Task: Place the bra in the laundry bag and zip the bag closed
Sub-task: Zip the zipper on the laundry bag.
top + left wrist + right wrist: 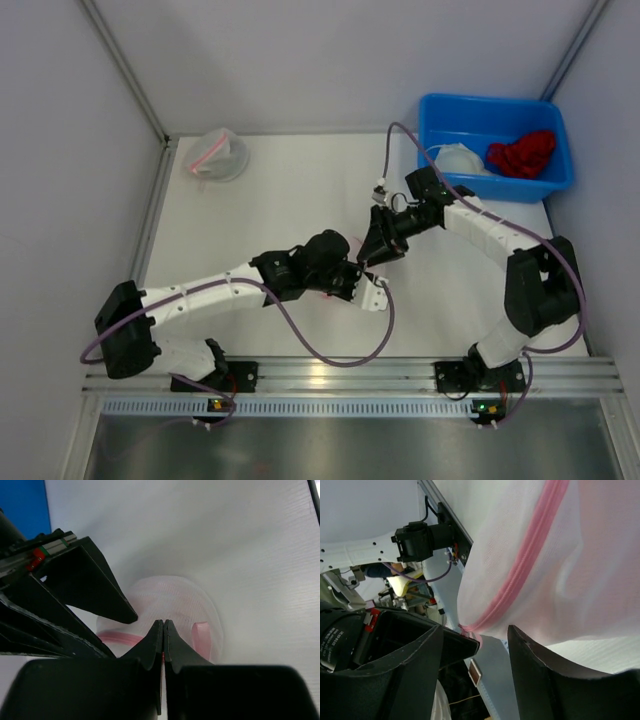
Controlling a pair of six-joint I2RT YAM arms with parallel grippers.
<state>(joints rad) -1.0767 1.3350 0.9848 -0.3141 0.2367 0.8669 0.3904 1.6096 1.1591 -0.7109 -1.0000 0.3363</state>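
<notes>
White tabletop point(300, 190), sheer, perhaps domed mesh bag point(175, 600)

Laundry bag point(585, 590), pink zipper point(527, 555), jaws apart

Top view: bright, even, diffuse light from above. Only faint, soft shadows lie under the arms on the table point(280, 190), and a glare patch sits on the rail point(330, 372) by the arm bases. Left wrist view: the left fingers point(150, 650) are a blurred, near-black silhouette, and the bag point(175, 605) past the tips is soft and washed out against the white tabletop. Right wrist view: the mesh and zip point(520, 575) beyond the tips are fairly sharp, the right fingers point(545, 680) are dark with little detail, and the clutter behind is soft.
</notes>
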